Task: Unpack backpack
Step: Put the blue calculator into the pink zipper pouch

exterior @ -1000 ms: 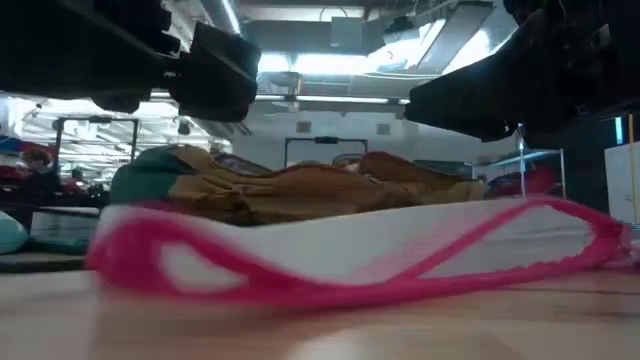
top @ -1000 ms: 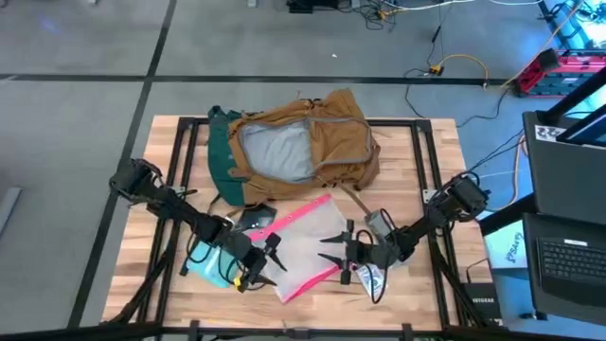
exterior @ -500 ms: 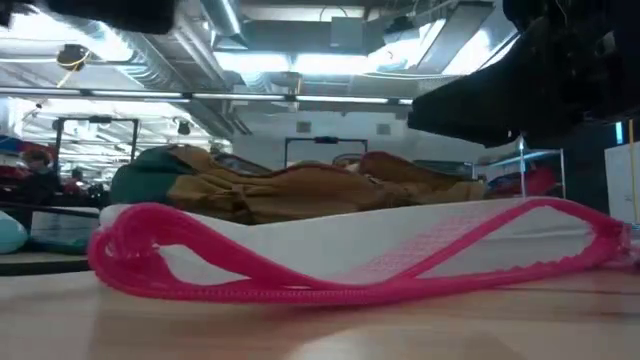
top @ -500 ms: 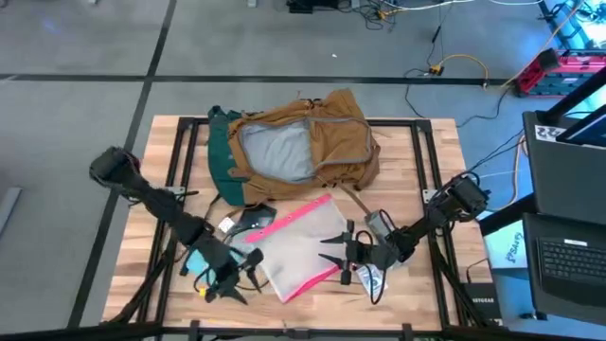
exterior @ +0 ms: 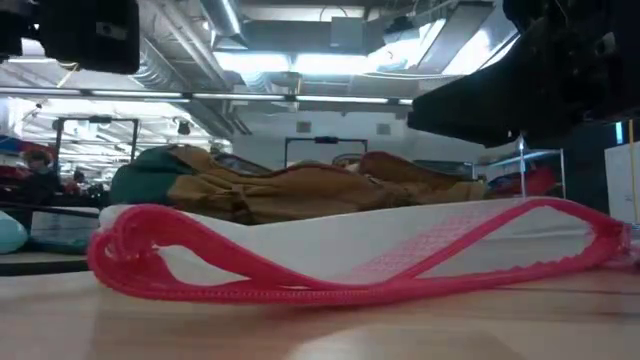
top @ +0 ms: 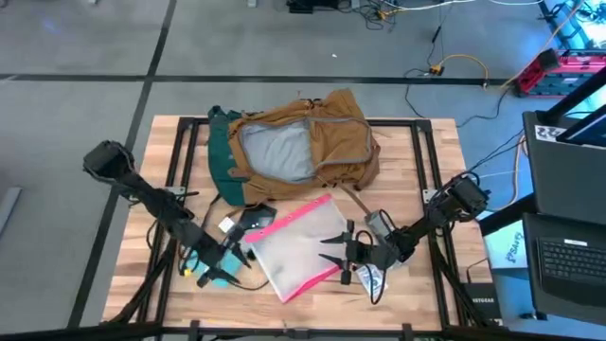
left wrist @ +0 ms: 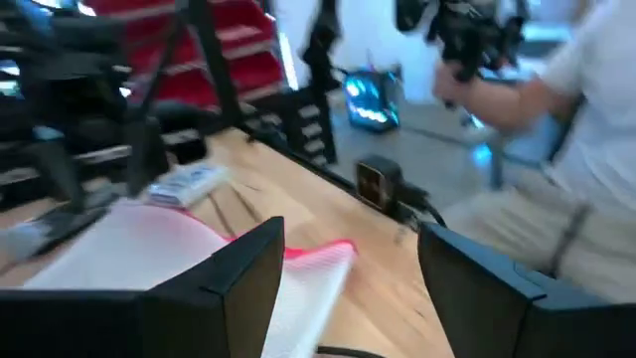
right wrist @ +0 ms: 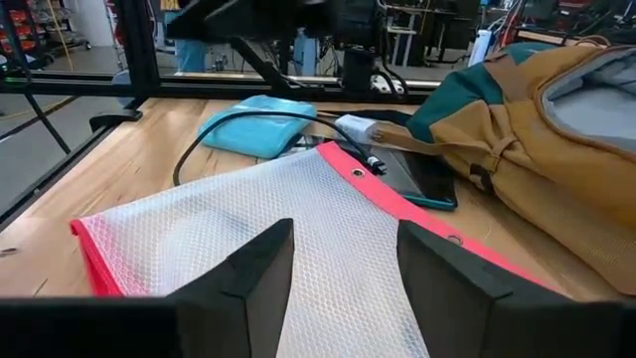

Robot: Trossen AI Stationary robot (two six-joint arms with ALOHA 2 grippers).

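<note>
Backpack [top: 303, 142] is lying unzipped at the table's [top: 426, 189] 12 o'clock side, grey lining showing. At 6 o'clock from it, a clear pink-edged pouch [top: 298, 248] is lying flat. Right gripper [top: 333, 248] is being held at the pouch's 3 o'clock edge, fingers spread, gripping nothing. Left gripper [top: 232, 262] is being held at the pouch's 9 o'clock side, above a light-blue item [top: 210, 268], fingers parted and empty. A seated person [left wrist: 556, 149] is being seen in the left wrist view, beyond the table.
</note>
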